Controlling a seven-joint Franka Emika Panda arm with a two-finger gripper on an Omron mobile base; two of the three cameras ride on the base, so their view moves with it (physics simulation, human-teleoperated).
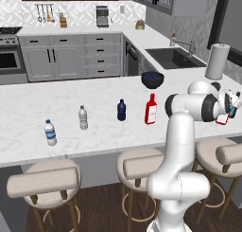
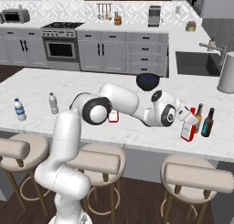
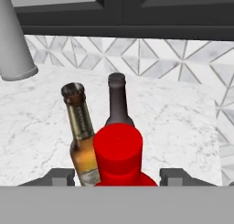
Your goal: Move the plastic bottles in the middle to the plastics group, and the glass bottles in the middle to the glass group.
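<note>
1. Step in hand: delivery of one red bottle (image 2: 187,129) to the glass group. The open gripper (image 2: 188,120) is around this bottle at the right end of the counter (image 2: 137,131), just beside the brown bottle (image 2: 198,118) and the dark teal bottle (image 2: 208,122).
2. Gripper state: in the hand view the two fingertips (image 3: 59,176) stand on either side of the bottle's red cap, open and clear of the neck below it.
3. The bottle base rests on the counter; it looks tilted in the right base view.
4. Next move, as judged: retract upward from the bottle without striking the two slim bottles close behind it.
5. Risk: the neighbours stand very near; a sideways withdrawal could topple them.
6. Remaining items: a second red bottle (image 1: 151,110) with white label and the navy bottle (image 1: 121,110) stand mid-counter.
7. The plastics group, a labelled water bottle (image 1: 50,132) and a plain water bottle (image 1: 83,118), stands at the left, well apart.
</note>
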